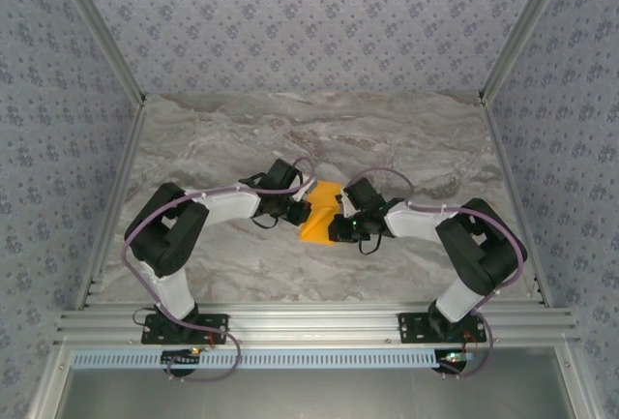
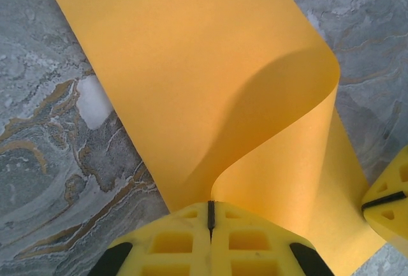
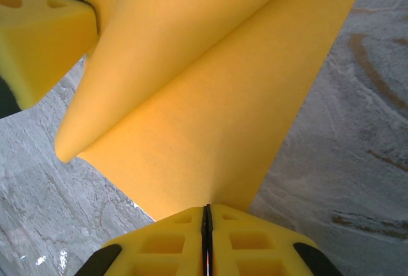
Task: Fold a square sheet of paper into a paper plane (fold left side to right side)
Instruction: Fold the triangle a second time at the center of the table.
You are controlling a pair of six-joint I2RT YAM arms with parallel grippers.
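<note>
**A:** What do we have beneath us and around us?

**B:** We see a grey table (image 1: 387,138) with a marbled pattern, brown veins running through it. Papered walls (image 1: 309,22) with a small blue-grey flower print close it in at the back and on both sides. An aluminium rail (image 1: 309,322) runs along the near edge, and both arm bases are bolted to it.

**A:** Where do we find the paper?

**B:** The square sheet of paper (image 1: 320,211) is near the middle of the table, between the two arms, which reach in toward each other. Part of it lies flat on the marble. The rest curls up in a soft loop, with no crease that we can see.

**A:** And the left gripper (image 2: 210,215)?

**B:** We see its jaws pressed fully together, only a thin dark seam between them, with one edge of the sheet pinched there. The paper bends up from the table into that grip.

**A:** The right gripper (image 3: 206,215)?

**B:** We find it the same: its jaws meet on another edge of the sheet. The two grippers are close together, and each shows in the other's wrist view.
</note>
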